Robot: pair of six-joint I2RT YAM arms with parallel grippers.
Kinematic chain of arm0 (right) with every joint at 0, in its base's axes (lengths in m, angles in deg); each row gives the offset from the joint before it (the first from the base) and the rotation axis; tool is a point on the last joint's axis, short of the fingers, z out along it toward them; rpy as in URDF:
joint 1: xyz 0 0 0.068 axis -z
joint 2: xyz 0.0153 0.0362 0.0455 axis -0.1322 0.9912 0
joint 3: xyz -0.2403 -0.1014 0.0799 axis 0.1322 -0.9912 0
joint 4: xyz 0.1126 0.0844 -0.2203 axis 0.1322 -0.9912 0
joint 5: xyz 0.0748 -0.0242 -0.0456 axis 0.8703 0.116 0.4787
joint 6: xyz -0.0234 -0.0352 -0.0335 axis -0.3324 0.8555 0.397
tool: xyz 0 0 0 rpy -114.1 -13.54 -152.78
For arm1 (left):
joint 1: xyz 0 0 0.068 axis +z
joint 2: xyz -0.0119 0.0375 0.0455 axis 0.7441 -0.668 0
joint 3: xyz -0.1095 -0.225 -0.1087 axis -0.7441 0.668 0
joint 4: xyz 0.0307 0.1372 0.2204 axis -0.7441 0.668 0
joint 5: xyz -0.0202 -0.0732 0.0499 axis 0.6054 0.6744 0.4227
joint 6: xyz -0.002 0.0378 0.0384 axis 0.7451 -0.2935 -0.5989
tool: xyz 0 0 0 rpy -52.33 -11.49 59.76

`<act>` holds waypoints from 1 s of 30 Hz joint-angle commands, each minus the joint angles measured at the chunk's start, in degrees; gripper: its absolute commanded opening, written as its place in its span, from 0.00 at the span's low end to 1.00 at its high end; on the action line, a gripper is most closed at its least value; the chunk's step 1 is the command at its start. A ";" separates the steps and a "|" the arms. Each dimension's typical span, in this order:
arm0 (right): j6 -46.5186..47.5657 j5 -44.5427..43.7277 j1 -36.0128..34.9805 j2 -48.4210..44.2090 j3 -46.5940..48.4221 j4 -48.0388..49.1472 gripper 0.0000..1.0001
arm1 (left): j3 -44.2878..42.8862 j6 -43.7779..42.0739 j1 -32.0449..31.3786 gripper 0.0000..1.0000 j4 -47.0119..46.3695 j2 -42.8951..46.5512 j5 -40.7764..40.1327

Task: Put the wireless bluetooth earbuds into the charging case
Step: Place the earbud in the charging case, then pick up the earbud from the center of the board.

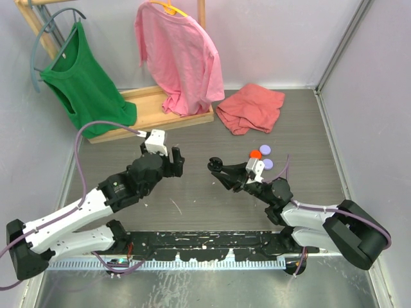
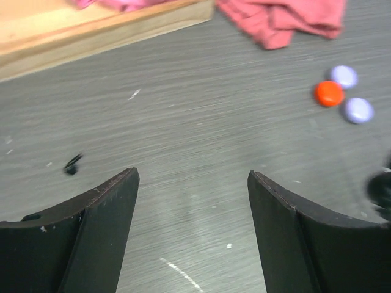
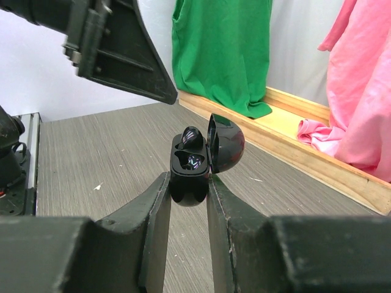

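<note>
1. Right wrist: the right gripper [image 3: 187, 186] grips the black case [image 3: 189, 166] upright, lid open rightward; a black earbud [image 3: 191, 137] stands in its upper socket, above the fingertips.
2. Left wrist: the left gripper [image 2: 192, 177] gapes wide, empty.
3. Top: it hangs left of the case, apart.

Grey wood-grain table [image 1: 192, 192]. Upper left: wooden rack base [image 1: 138, 119]. Upper centre-right: crumpled coral garment [image 1: 250, 108]. Right of centre: orange disc [image 1: 255, 154] close between two lavender discs [image 1: 266, 149]. Left wrist view, left side: tiny black earbud [image 2: 72, 165]; scattered white specks [image 2: 134, 94].
</note>
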 commanded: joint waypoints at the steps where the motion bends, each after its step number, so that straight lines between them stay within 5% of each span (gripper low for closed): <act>1: 0.59 -1.07 -0.34 0.81 -0.31 4.60 0.01 | -0.97 5.83 7.16 0.74 6.06 -1.40 1.04; 14: 0.92 -2.07 -0.34 3.71 -0.47 4.70 0.01 | 0.34 7.07 30.84 0.71 0.00 -16.10 16.44; 30: 1.40 -0.90 -0.32 4.56 1.17 1.08 0.01 | -8.03 4.23 38.85 0.67 -5.48 -39.72 24.37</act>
